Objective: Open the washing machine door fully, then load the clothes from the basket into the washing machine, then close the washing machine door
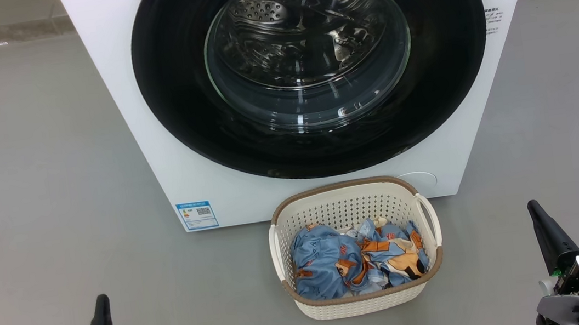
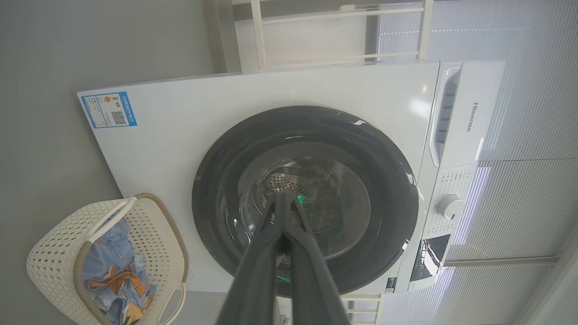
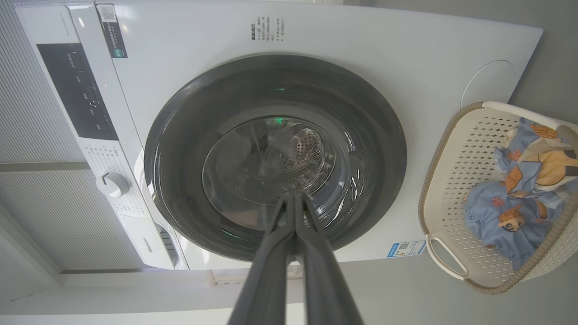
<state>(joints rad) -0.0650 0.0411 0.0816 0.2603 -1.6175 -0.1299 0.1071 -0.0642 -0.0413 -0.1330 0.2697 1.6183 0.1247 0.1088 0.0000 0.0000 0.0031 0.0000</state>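
Note:
The white washing machine (image 1: 123,111) stands ahead with its round black-rimmed door (image 1: 177,99) closed flat against the front; the steel drum shows through the glass. On the floor right before it sits the cream basket (image 1: 350,205), holding crumpled light blue clothes (image 1: 329,262) with orange-brown bears. My left gripper (image 1: 101,300) is low at the left, shut and empty, well clear of the basket. My right gripper (image 1: 533,205) is low at the right, also shut and empty. In the left wrist view the left gripper (image 2: 283,195) points at the door (image 2: 216,212); in the right wrist view the right gripper (image 3: 295,194) does the same.
Grey floor (image 1: 40,204) lies open on both sides of the machine. A control panel with a dial (image 2: 449,206) runs along the machine's top. A white rack (image 2: 338,31) and blinds stand beyond the machine.

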